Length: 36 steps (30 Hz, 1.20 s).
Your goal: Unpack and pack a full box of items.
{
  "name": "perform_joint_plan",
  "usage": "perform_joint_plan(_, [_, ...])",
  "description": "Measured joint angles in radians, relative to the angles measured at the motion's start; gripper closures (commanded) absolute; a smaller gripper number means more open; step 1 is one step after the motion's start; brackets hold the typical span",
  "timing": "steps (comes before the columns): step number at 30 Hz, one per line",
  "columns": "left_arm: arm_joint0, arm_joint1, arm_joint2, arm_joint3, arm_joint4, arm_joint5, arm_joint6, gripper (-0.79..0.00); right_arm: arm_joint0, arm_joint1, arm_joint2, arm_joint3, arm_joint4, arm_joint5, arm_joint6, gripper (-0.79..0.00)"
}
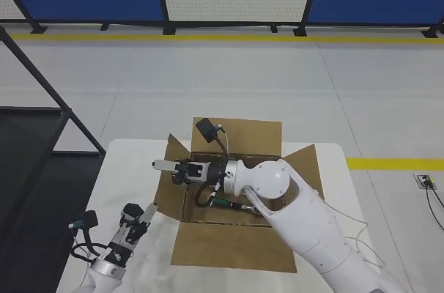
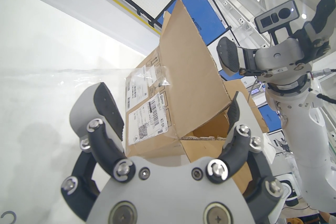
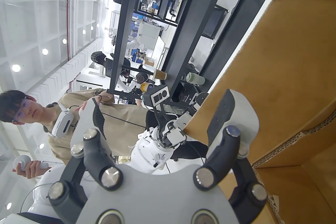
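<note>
Top: open box (image 1: 229, 249) mid-counter (image 1: 127, 172). The right gripper (image 1: 162, 166) is over the box's 9 o'clock flap (image 1: 168, 194); the left gripper (image 1: 141, 214) is at 8 o'clock, clear of the box.
Left wrist: fingers (image 2: 107, 104) wide, holding nothing, box beyond them.
Right wrist: fingers (image 3: 228, 109) wide, flap beside the right-hand one, contact unclear.

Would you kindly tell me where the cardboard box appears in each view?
Top view: cardboard box central, flaps open.
Left wrist view: just beyond the open left tool.
Right wrist view: close beside the right tool.
Shared landmark: its raised side flap.
</note>
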Motion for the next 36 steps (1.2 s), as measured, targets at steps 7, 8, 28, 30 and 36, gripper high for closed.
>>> perform_joint_plan(7, [-0.011,0.000,0.001,0.014,-0.008,0.039,-0.012,-0.785,-0.018,0.004,0.027,-0.011,-0.005,-0.021,0.005,-0.785])
perform_joint_plan(8, [-0.014,0.000,0.003,0.016,-0.002,0.047,-0.016,-0.785,-0.022,0.005,0.032,-0.016,-0.007,-0.025,0.005,-0.785])
perform_joint_plan(28, [-0.029,-0.005,0.040,0.065,0.111,0.211,0.003,-0.785,-0.276,0.066,0.201,-0.295,-0.100,-0.094,-0.001,-0.785])
perform_joint_plan(30, [-0.035,-0.005,0.043,0.076,0.117,0.227,0.007,-0.785,-0.288,0.070,0.211,-0.302,-0.105,-0.094,0.003,-0.785])
perform_joint_plan(36, [-0.055,-0.007,0.057,0.109,0.128,0.248,-0.007,-0.785,-0.314,0.080,0.227,-0.334,-0.188,-0.085,-0.029,-0.785])
